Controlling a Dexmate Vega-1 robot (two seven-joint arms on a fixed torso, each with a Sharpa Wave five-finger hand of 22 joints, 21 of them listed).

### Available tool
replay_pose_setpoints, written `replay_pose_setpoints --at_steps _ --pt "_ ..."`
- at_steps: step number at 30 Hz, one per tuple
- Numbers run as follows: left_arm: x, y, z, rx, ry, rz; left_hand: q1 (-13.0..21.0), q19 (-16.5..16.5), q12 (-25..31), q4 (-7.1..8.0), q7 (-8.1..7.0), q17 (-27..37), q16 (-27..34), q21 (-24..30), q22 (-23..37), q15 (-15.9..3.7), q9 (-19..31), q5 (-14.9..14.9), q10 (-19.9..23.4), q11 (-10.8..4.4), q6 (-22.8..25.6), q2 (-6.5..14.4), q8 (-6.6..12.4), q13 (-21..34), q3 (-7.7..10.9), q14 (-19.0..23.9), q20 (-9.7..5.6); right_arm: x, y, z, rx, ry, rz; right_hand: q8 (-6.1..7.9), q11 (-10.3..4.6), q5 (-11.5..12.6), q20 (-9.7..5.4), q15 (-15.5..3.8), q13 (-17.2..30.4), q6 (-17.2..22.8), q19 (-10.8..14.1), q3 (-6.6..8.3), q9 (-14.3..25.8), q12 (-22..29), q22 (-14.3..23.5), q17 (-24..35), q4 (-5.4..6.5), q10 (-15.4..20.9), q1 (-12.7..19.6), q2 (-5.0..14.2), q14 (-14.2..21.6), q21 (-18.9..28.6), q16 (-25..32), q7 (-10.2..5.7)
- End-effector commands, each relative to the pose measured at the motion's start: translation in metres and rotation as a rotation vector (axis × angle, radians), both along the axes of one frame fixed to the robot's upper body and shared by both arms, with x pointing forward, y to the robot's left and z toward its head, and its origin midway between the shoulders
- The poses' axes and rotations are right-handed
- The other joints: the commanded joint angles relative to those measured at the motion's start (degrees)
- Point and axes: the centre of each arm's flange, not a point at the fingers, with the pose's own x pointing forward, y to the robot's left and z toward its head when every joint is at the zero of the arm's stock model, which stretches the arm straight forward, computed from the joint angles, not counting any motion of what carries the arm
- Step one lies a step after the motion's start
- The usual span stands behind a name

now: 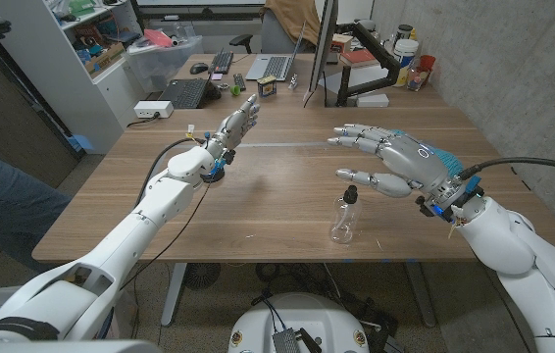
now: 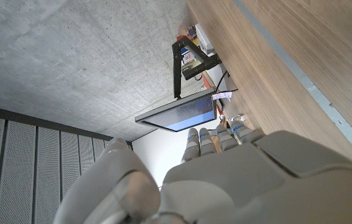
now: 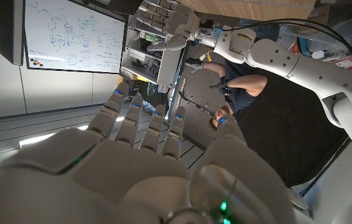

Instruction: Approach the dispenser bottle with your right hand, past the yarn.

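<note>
Head view has the left hand [image 1: 237, 125] raised over the far left part of the wooden table [image 1: 287, 186], fingers straight and apart, holding nothing. Further right, the clear dispenser bottle [image 1: 344, 218] with its black pump top stands upright near the table's front edge. Just above and right of it hovers the right hand [image 1: 387, 160], fingers spread and empty, with teal yarn [image 1: 446, 157] behind its wrist.

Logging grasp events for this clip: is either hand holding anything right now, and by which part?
Nothing is held. The right hand hovers open above the dispenser bottle; the left hand is open over the table.
</note>
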Motion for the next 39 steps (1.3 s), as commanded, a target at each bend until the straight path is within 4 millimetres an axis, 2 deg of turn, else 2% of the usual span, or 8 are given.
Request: replay_pose_setpoints --at_steps 1,32,39 --pt "-0.002 -0.004 0.000 0.003 -0.007 -0.007 0.27 -0.45 0.15 0.06 0.07 0.18 0.20 0.45 0.20 0.12 0.11 0.22 -0.34 -0.04 0.32 0.68 0.08 0.15 -0.24 -0.54 0.11 -0.001 0.001 -0.004 -0.024 -0.006 -0.040 -0.17 -0.09 0.49 0.04 -0.12 0.15 0.53 -0.37 0.39 0.18 0.14 0.27 0.13 0.00 0.11 0.59 -0.25 -0.09 -0.13 0.24 0.17" --pt "0.004 -0.005 -0.003 -0.001 0.014 -0.008 0.40 -0.54 0.16 0.08 0.14 0.19 0.21 0.44 0.20 0.12 0.11 0.23 -0.33 -0.24 0.35 0.88 0.07 0.15 -0.63 -0.55 0.23 0.014 0.010 -0.008 -0.092 0.054 -0.068 -0.14 -0.16 0.45 0.16 -0.44 0.16 1.10 -0.65 0.46 0.20 0.21 0.29 0.18 0.17 0.27 0.63 0.01 -0.15 -0.16 0.25 0.21" --pt "0.002 -0.003 -0.004 -0.004 0.014 -0.003 0.43 -0.57 0.13 0.08 0.14 0.19 0.21 0.44 0.20 0.13 0.11 0.23 -0.40 -0.31 0.31 0.93 0.05 0.15 -0.71 -0.57 0.26 0.017 0.014 -0.010 -0.121 0.067 -0.080 -0.16 -0.28 0.62 0.30 -0.54 0.15 1.14 -0.86 1.30 0.21 0.23 0.27 0.11 -0.41 0.35 2.14 0.91 -0.19 -0.21 0.24 0.01"
